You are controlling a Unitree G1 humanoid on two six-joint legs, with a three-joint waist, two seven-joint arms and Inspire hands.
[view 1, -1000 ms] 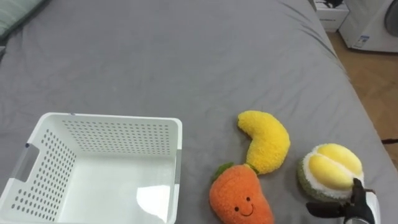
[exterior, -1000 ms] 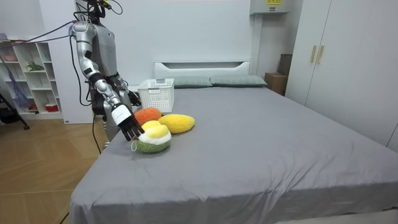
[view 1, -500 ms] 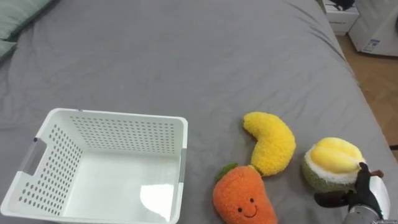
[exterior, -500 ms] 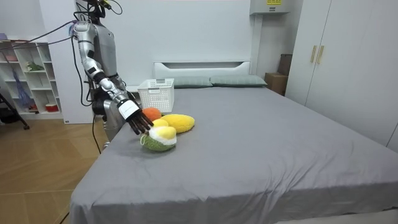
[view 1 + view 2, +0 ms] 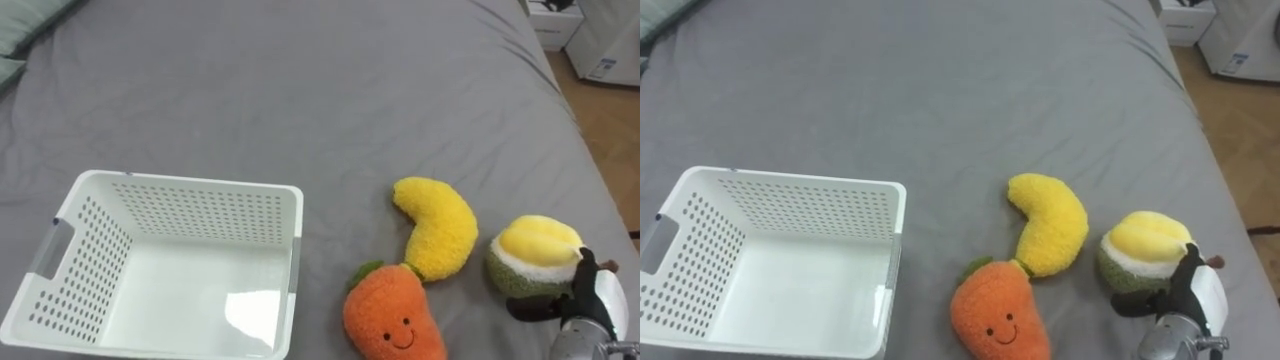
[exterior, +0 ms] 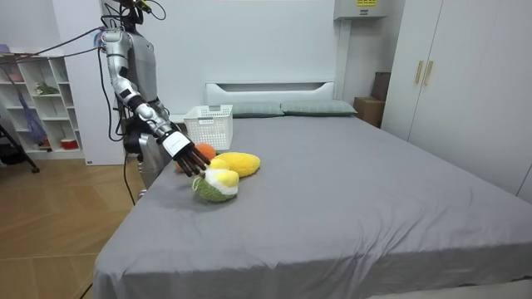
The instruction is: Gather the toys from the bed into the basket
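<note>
A grey-sheeted bed (image 5: 300, 90) stands on a wooden floor (image 6: 50, 232), with a white wardrobe (image 6: 465, 75) beyond. Near the bed's edge lies the plush durian (image 5: 530, 255), green rind with yellow flesh. The right robot hand (image 5: 590, 305) has its thumb and fingers curled round the durian's near side.

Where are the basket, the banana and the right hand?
basket (image 5: 200, 212), left eye view, far wall.
banana (image 5: 445, 226), left eye view, middle of its curve.
right hand (image 5: 598, 300), left eye view, back of the hand.
</note>
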